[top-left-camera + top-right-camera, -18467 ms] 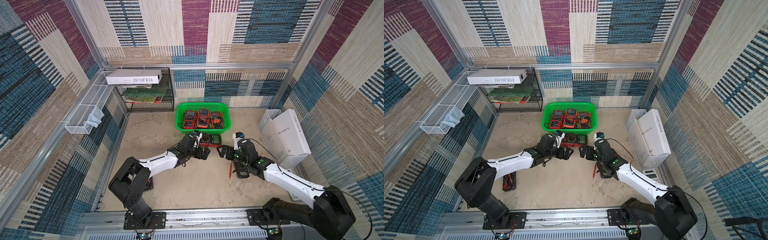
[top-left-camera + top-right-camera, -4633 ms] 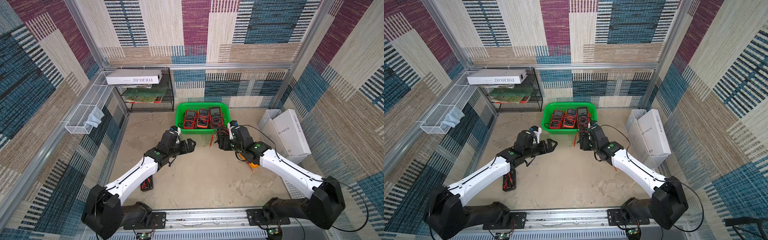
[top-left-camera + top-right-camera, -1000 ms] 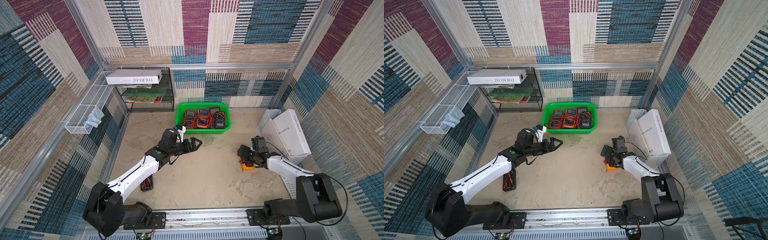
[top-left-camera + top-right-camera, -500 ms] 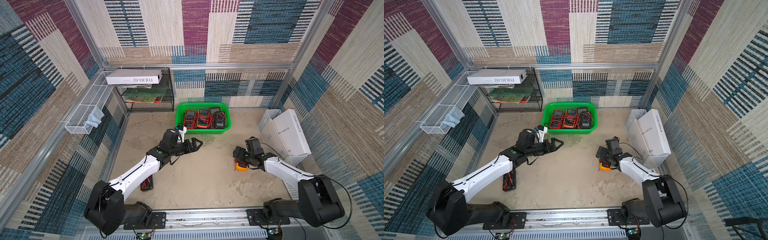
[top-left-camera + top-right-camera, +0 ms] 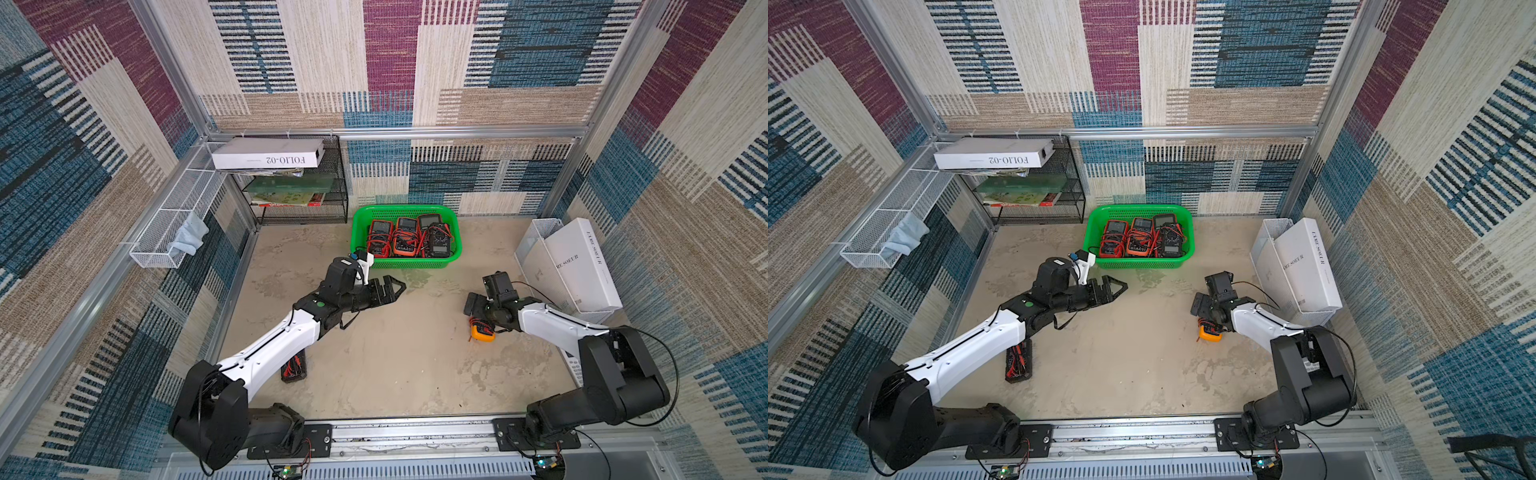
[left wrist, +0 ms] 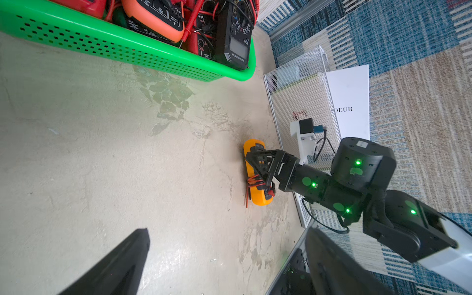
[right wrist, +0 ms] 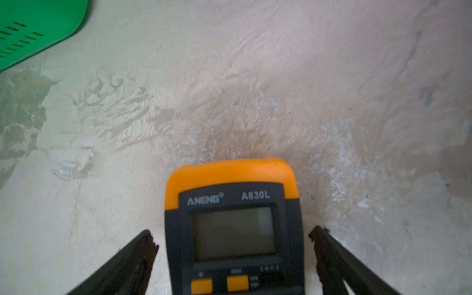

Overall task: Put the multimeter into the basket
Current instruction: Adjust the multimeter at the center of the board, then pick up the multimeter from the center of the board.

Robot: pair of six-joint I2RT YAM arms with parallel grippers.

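An orange multimeter (image 5: pixel 483 332) (image 5: pixel 1210 333) (image 7: pixel 233 229) with red leads wrapped round it lies on the floor at the right. My right gripper (image 5: pixel 478 313) (image 7: pixel 234 237) is low over it. It is open, with a finger on each side of the body and a gap at both. The left wrist view shows the same straddle of the multimeter (image 6: pixel 259 200). The green basket (image 5: pixel 405 262) (image 5: pixel 1138 262) (image 6: pixel 127 48) at the back holds several multimeters. My left gripper (image 5: pixel 395 291) (image 5: pixel 1117 291) (image 6: pixel 227 231) hangs open and empty just in front of the basket.
A black multimeter (image 5: pixel 294 365) lies on the floor by my left arm. A white mesh holder with a white box (image 5: pixel 577 266) stands against the right wall. At the back left are a black mesh rack (image 5: pixel 299 195) and a white wire tray (image 5: pixel 174 224).
My right gripper has shifted a little to the left over the orange multimeter and still stands open. The left arm has hardly moved.
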